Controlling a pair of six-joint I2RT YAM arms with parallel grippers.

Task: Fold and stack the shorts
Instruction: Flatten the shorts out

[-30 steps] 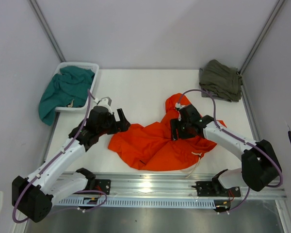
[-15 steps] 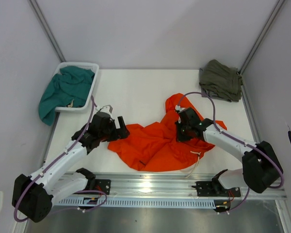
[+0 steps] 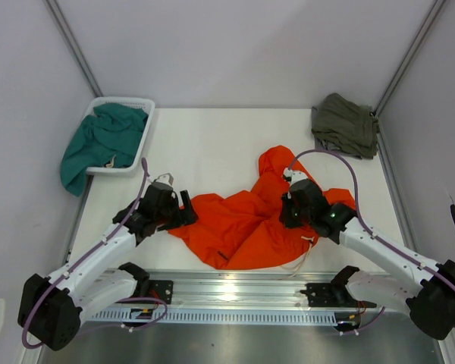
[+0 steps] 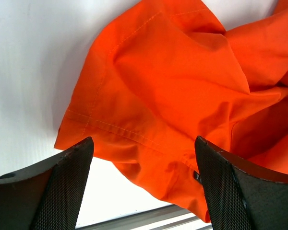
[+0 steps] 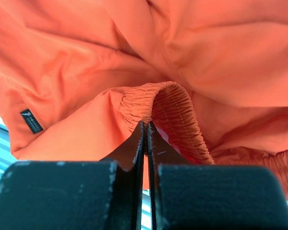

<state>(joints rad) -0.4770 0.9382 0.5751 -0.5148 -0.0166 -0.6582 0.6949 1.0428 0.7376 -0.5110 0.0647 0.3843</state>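
The bright orange shorts (image 3: 243,227) lie crumpled in the near middle of the table. My right gripper (image 3: 292,212) is shut on a fold of their gathered elastic waistband (image 5: 170,103), and its fingertips (image 5: 145,123) pinch the fabric tight. At the shorts' left leg hem (image 4: 110,127), my left gripper (image 3: 186,211) stands open, with both fingers above the fabric and nothing gripped. A small dark tag (image 5: 31,120) shows on the hem. A white drawstring (image 3: 307,241) trails near the front edge.
A teal garment (image 3: 98,140) spills from a white basket (image 3: 125,100) at the back left. An olive-green garment (image 3: 345,125) lies folded at the back right. A metal rail (image 3: 235,284) runs along the near table edge.
The right gripper closed on the waistband and lifted it slightly. The left gripper slid down to the shorts' left hem, its jaws narrowing a little.
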